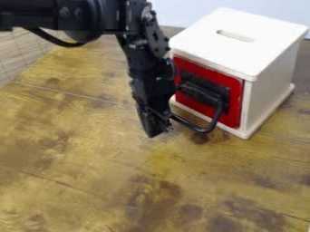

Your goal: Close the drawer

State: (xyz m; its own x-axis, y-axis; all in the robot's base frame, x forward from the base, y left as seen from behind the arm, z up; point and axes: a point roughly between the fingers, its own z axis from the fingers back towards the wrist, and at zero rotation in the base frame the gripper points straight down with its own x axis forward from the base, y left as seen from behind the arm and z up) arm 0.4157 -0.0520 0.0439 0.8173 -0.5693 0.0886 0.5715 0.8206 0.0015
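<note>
One camera looks down across a worn wooden table (85,181), its yellowish boards streaked with dark stains. At the far right of it stands a small white cube-shaped box (248,54) with a narrow slot (235,35) cut into its top. The side of the box that faces left and toward the near edge carries the drawer (204,89): a red front with a black panel set in it, and a large black loop handle (200,120) that sticks out low, toward the middle of the table. The red front seems to stand a little proud of the white frame, though from this angle I cannot tell by how much.

A black robot arm (115,20) reaches in from the far left and bends down just in front of the drawer. Its end effector (155,127) points straight down at the table, with its fingers pressed together and nothing pinched between them. The tip hangs low, close to the table surface, just left of the loop handle; the handle's near end seems to meet the side of the fingers, but the dark shapes merge there and I cannot say whether they touch. The arm's body hides part of the left of the red front.

A strip of woven matting (18,45) shows at the far left edge, beyond the table.
</note>
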